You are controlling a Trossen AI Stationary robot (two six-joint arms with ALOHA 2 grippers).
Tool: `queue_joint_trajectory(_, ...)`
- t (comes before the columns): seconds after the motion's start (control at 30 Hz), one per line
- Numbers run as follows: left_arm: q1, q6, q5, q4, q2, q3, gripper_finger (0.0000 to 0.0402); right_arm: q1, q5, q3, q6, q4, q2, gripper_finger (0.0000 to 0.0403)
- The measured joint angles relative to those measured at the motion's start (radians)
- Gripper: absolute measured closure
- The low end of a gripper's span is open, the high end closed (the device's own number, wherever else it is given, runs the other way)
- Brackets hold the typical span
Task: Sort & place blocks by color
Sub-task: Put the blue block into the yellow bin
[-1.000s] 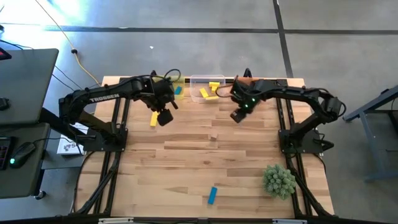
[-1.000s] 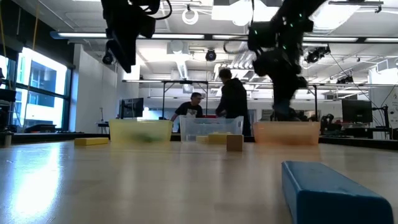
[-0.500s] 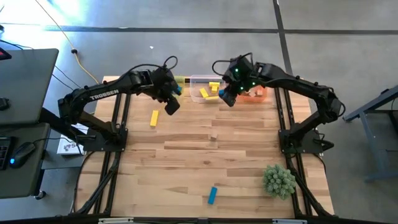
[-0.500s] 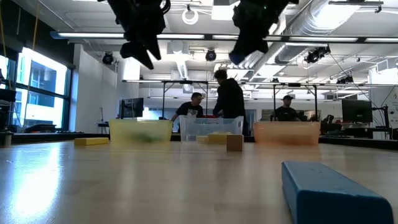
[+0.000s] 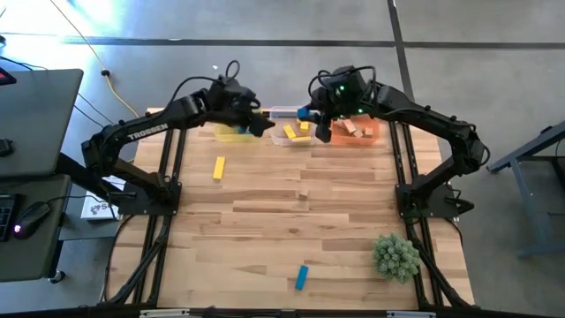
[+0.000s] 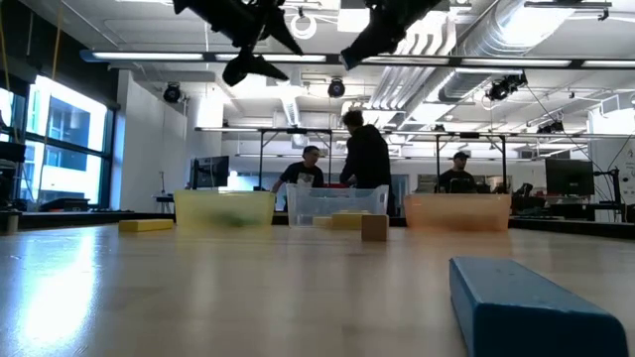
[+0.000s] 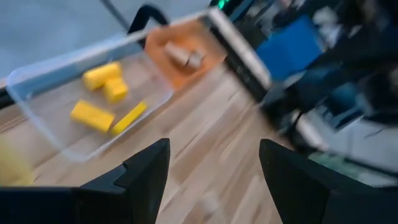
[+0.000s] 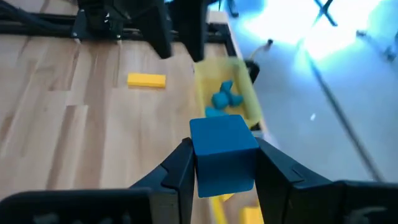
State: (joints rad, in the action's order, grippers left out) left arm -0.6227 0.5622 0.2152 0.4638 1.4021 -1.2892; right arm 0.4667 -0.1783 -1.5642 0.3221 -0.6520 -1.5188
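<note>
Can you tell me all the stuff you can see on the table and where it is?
Yellow bin: one, back edge, blue blocks inside.
Clear bin: one, back middle, yellow blocks inside.
Orange bin: one, back right, tan blocks inside.
Yellow bar: one, loose, left of centre.
Tan cube: one, centre.
Blue bar: one, front.
Green plant ball: one, front right.
Left gripper: open, empty, over the bins.
Right gripper: holds blue cube over the bins.
</note>
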Motion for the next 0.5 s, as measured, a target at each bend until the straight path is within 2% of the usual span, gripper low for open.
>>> queue_joint_trajectory(0.13,-0.016,0.064,0.043,-0.091,0.0,0.0,0.0163,0.0,-0.006,0.0,0.09,0.059,0.0,0.03)
queue_joint_trajectory(0.3,-0.023,0.128,0.131,-0.184,0.0,0.0,0.0163,0.0,-0.125,0.0,0.158,0.153,0.0,0.03)
queue_joint_trajectory(0.5,-0.027,0.19,0.241,-0.276,0.0,0.0,0.0163,-0.018,-0.192,0.0,0.252,0.171,0.0,0.03)
